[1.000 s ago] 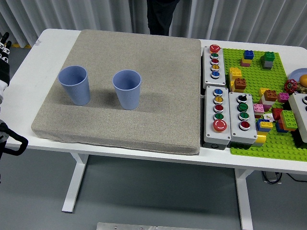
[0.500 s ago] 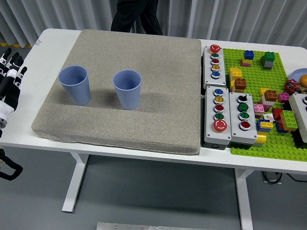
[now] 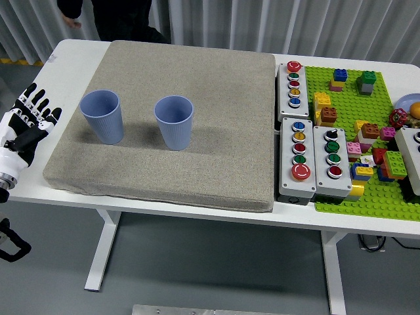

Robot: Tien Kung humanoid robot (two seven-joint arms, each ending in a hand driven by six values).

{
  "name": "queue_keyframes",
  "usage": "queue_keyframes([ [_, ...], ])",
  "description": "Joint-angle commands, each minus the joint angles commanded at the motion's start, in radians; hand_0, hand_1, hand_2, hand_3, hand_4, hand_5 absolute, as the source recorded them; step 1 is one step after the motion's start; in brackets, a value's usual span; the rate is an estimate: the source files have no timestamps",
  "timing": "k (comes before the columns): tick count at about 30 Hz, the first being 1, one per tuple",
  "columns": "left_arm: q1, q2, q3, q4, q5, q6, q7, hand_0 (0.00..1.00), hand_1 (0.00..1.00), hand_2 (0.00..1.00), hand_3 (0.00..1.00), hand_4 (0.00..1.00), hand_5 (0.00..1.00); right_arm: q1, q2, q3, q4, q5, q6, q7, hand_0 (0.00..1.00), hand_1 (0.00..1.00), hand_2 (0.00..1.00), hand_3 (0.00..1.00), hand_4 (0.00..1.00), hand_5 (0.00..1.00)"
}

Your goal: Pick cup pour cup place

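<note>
Two blue cups stand upright on a grey mat (image 3: 197, 164): the left cup (image 3: 102, 116) and the right cup (image 3: 174, 122), a hand's width apart. My left hand (image 3: 29, 121) hovers over the table's left edge, fingers spread and holding nothing, about a cup's width left of the left cup. My right hand is out of view.
Grey button boxes (image 3: 293, 85) (image 3: 314, 161) sit right of the mat. A green baseplate (image 3: 367, 138) with several loose bricks fills the right end. A person in dark clothes (image 3: 111, 16) stands at the far left behind the table.
My left hand has come in from the left edge, lowering and moving right toward the left cup. The person behind the table has walked to the left.
</note>
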Motion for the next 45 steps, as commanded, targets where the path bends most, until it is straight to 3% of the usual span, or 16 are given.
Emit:
queue_keyframes([
  [6,0.0,-0.003,0.009,0.015,0.028,0.001,0.003,0.998,0.998,0.998,0.998,0.812,0.048,0.002,0.0,0.0,0.0,0.0,-0.001,0.0,0.719,0.682,0.674,0.635,0.141,0.428],
  [7,0.001,-0.003,0.008,0.02,0.037,-0.009,0.007,0.998,0.998,0.998,0.998,0.886,0.107,0.002,0.0,0.0,0.0,0.001,-0.001,0.0,0.718,0.682,0.674,0.635,0.141,0.423],
  [12,-0.001,0.001,0.003,0.029,0.095,-0.049,0.025,0.998,0.998,0.998,0.998,0.886,0.107,0.005,-0.001,-0.002,0.0,0.003,-0.001,0.001,0.718,0.682,0.674,0.635,0.141,0.423],
  [13,-0.001,0.002,0.004,0.029,0.111,-0.054,0.03,0.998,0.998,0.998,0.998,0.961,0.198,0.006,-0.001,-0.002,0.0,0.004,-0.001,0.001,0.719,0.682,0.674,0.635,0.142,0.421],
  [18,-0.005,0.005,0.011,0.028,0.179,-0.057,0.051,0.998,0.998,0.998,0.998,0.961,0.198,0.007,-0.001,-0.002,0.0,0.005,-0.002,0.0,0.719,0.682,0.674,0.635,0.142,0.421],
  [19,-0.005,0.004,0.012,0.028,0.183,-0.055,0.052,0.998,0.998,0.998,0.998,0.998,0.3,0.007,-0.001,-0.002,0.0,0.005,-0.002,0.0,0.719,0.682,0.674,0.633,0.141,0.42],
  [30,-0.012,-0.001,0.023,0.041,0.209,-0.054,0.059,0.998,0.998,0.998,0.998,0.998,0.284,0.007,0.0,-0.002,0.0,0.003,-0.003,-0.001,0.718,0.681,0.674,0.633,0.141,0.419],
  [31,-0.012,-0.001,0.024,0.042,0.209,-0.054,0.059,0.998,0.998,0.998,0.998,0.906,0.079,0.008,0.0,-0.002,0.0,0.003,-0.003,-0.001,0.718,0.681,0.673,0.633,0.141,0.418],
  [45,-0.051,-0.021,0.069,0.083,0.216,-0.034,0.055,0.998,0.998,0.998,0.998,0.91,0.104,0.004,0.002,-0.005,0.0,0.004,-0.003,-0.002,0.719,0.682,0.674,0.633,0.139,0.414],
])
